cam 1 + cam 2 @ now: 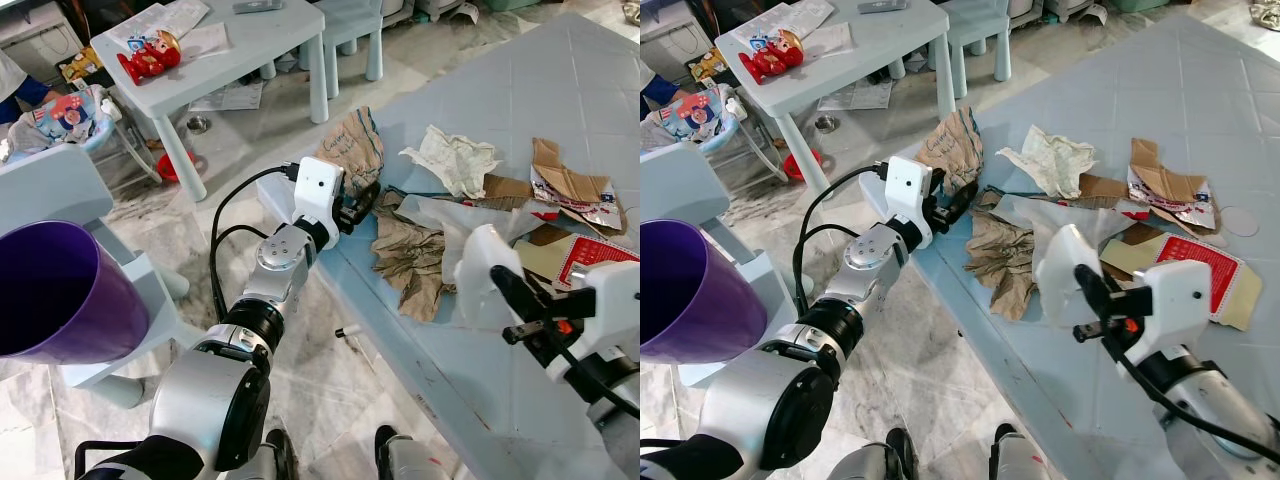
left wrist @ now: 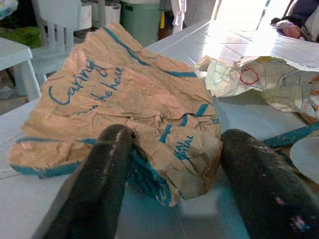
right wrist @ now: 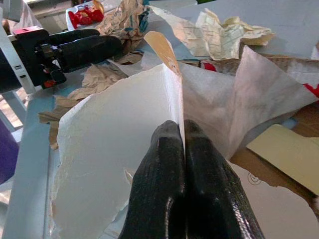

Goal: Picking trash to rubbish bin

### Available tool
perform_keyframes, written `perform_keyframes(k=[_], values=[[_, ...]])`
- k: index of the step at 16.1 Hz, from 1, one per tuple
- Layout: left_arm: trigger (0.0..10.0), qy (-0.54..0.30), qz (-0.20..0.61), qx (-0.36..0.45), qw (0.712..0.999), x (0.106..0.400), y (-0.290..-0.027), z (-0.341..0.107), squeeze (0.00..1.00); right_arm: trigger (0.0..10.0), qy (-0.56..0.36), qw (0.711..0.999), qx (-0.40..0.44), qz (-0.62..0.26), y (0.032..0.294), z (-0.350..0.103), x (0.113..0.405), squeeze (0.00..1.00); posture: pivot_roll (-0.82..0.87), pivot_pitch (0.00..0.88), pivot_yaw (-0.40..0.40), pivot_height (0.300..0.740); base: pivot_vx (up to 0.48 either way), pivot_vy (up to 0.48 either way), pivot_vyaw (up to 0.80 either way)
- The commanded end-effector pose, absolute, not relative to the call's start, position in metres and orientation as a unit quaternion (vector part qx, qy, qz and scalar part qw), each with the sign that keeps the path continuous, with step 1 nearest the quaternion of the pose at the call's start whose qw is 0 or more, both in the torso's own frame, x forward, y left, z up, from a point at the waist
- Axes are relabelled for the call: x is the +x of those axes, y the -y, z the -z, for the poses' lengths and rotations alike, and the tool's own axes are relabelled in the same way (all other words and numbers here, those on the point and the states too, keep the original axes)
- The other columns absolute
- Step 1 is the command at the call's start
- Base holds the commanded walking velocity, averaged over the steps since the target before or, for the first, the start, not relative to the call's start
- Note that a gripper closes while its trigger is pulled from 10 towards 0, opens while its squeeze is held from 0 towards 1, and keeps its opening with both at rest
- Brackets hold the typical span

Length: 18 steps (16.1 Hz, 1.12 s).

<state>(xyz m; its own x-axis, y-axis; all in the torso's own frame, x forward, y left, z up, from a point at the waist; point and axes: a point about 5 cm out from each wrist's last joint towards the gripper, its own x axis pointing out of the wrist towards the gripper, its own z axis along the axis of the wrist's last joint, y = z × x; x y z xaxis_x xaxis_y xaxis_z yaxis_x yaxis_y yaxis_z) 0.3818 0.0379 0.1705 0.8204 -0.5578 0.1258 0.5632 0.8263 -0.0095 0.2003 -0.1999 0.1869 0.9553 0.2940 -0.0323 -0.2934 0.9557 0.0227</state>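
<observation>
Our left claw point(image 1: 362, 203) reaches wide open around the brown paper bag point(image 2: 129, 114) lying between its fingertips at the bench's point(image 1: 480, 380) far-left edge; our right claw point(image 3: 182, 149), nearer us, pinches white paper point(image 3: 114, 164).

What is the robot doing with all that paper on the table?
It is tidying up trash. Its right gripper is pinched shut on a white sheet of paper and holds it up off the table. Its left gripper is open, with its fingers on either side of a crumpled brown paper bag near the table's edge. A purple bin waits at the robot's left. More crumpled paper and torn cardboard lie on the table.
</observation>
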Motion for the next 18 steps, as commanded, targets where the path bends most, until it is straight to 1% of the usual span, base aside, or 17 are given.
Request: perform_keyframes(k=[1,9,13,18], values=[[0.0,0.053,0.299,-0.019,0.953,0.381,-0.038,-0.167,0.00,0.0,-0.019,0.988,0.008,-0.150,0.198,-0.188,0.198,0.00,-0.34,0.272,0.045,0.740,0.000,0.000,0.00],[0.0,0.066,0.298,-0.022,0.952,0.381,-0.037,-0.171,0.00,0.0,-0.013,0.988,0.015,-0.152,0.194,-0.185,0.204,0.00,-0.32,0.255,0.055,0.740,0.000,0.000,0.00],[0.0,0.094,0.272,-0.024,0.957,0.380,-0.042,-0.172,0.00,0.0,-0.008,0.988,0.022,-0.155,0.188,-0.182,0.212,0.00,-0.29,0.240,0.057,0.740,0.000,0.000,0.00],[0.0,0.147,0.257,-0.035,0.955,0.373,-0.042,-0.180,0.00,0.0,-0.004,0.987,0.036,-0.156,0.176,-0.171,0.223,0.00,-0.24,0.218,0.070,0.740,0.000,0.000,0.00]])
